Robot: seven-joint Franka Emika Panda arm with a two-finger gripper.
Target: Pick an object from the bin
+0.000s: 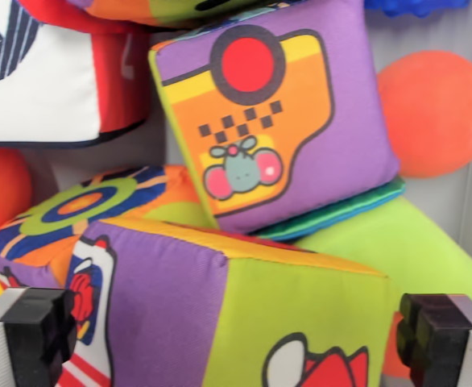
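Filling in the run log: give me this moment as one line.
phase: approach | gripper: jaws open, straddling soft cube | held: nothing | nearby: purple cushion block, orange ball

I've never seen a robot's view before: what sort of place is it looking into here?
Probably a bin of soft toys: plush fabric cubes such as the purple cube, orange balls, and pale bin walls behind.
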